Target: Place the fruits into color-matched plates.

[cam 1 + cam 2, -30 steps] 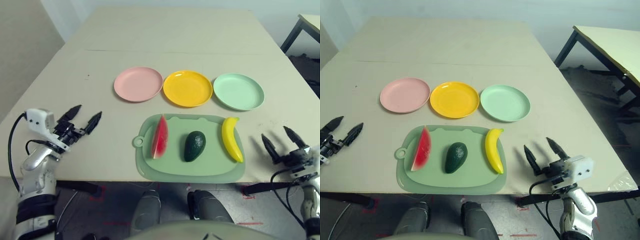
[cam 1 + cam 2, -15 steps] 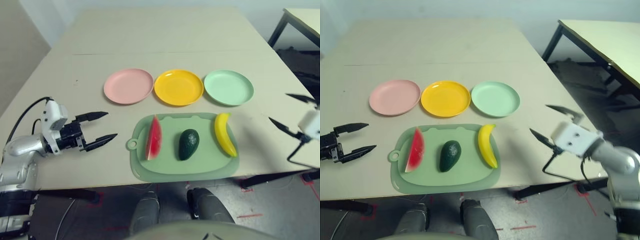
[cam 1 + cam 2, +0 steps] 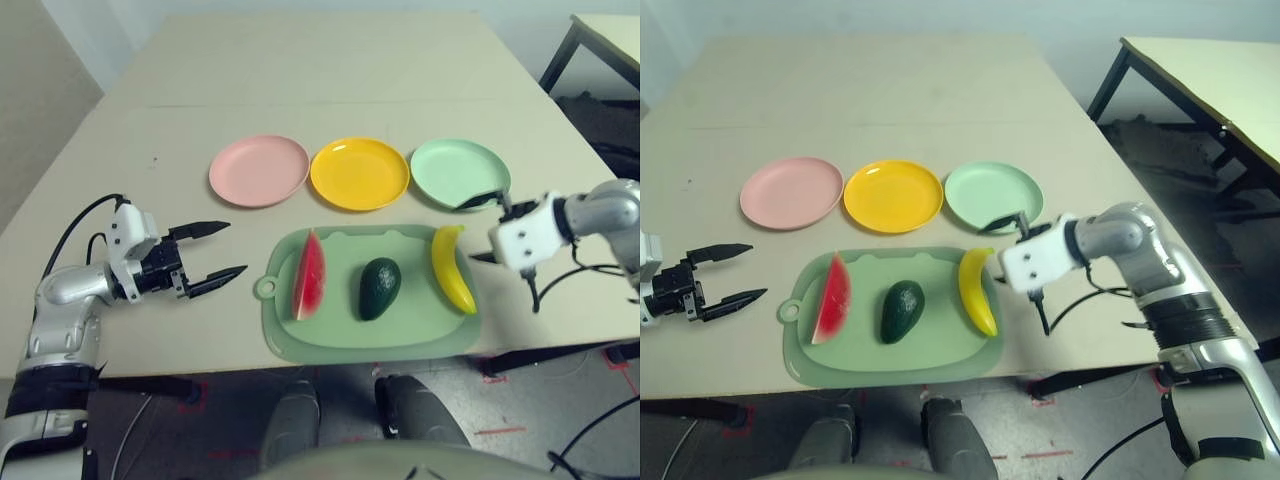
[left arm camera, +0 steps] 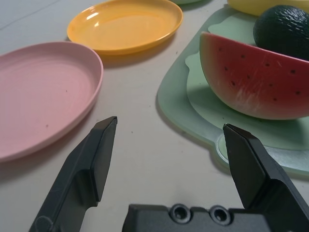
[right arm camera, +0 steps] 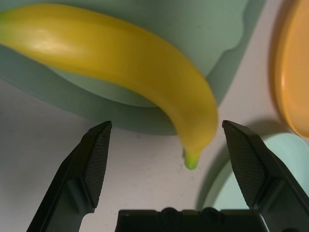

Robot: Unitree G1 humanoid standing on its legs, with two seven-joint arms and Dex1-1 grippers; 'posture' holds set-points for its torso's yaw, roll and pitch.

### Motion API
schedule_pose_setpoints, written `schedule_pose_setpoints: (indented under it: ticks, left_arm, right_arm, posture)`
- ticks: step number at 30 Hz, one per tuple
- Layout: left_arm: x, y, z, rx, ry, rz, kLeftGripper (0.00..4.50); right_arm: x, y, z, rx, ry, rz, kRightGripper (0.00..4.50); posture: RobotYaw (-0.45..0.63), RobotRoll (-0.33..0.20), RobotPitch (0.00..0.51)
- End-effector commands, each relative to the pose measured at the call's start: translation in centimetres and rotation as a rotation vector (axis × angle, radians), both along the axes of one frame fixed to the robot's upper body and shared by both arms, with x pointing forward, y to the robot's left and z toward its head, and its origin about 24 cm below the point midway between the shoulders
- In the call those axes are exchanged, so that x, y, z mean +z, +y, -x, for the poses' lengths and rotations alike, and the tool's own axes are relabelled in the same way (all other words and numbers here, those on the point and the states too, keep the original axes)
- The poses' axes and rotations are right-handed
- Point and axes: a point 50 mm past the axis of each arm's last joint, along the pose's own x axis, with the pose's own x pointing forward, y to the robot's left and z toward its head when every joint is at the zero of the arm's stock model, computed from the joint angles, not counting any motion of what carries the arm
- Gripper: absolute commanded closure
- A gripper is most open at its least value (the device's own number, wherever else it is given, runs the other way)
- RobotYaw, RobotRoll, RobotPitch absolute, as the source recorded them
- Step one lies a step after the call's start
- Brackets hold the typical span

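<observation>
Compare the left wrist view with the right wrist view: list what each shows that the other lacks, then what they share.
Left wrist view alone: the watermelon wedge, the avocado, the pink plate and the open left gripper.
Right wrist view alone: the banana's green tip, the mint green plate's rim and the open right gripper, facing the banana without touching it.
Both: the yellow plate, the cutting mat and a bit of banana.
</observation>
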Motion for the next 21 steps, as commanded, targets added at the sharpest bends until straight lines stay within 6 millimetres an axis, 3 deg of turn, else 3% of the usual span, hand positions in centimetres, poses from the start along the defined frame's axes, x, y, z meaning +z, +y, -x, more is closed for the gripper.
schedule_pose_setpoints:
  ticks: [1,6,12,15,21]
  left_arm:
    - [-0.6,-0.1,0.0,-0.011,0.017,-0.012,0.01]
    - [-0.8,-0.3,-0.5,-0.011,0.001,-0.012,0.01]
    - [-0.9,-0.9,-1.1,-0.025,-0.021,-0.011,0.01]
    - [-0.9,-0.9,-1.1,-0.025,-0.028,-0.015,0.0]
    - [-0.9,-0.5,-1.1,-0.018,-0.034,-0.027,0.0]
  right_arm:
    - [-0.6,1.1,-0.1,0.041,0.007,0.005,0.0]
    - [-1.6,2.8,-0.6,0.07,0.005,-0.028,0.0]
    - [-2.7,3.3,-0.5,0.086,0.037,-0.001,0.0]
    - [-3.0,2.9,-0.3,0.071,0.076,0.027,0.45]
    - [-3.2,1.6,0.1,0.044,0.118,0.057,2.63]
  posture:
    - [-0.01,0.0,0.118]
    - [0.0,0.0,0.117]
    - [0.0,0.0,0.114]
    - [0.0,0.0,0.113]
    - [0.0,0.0,0.109]
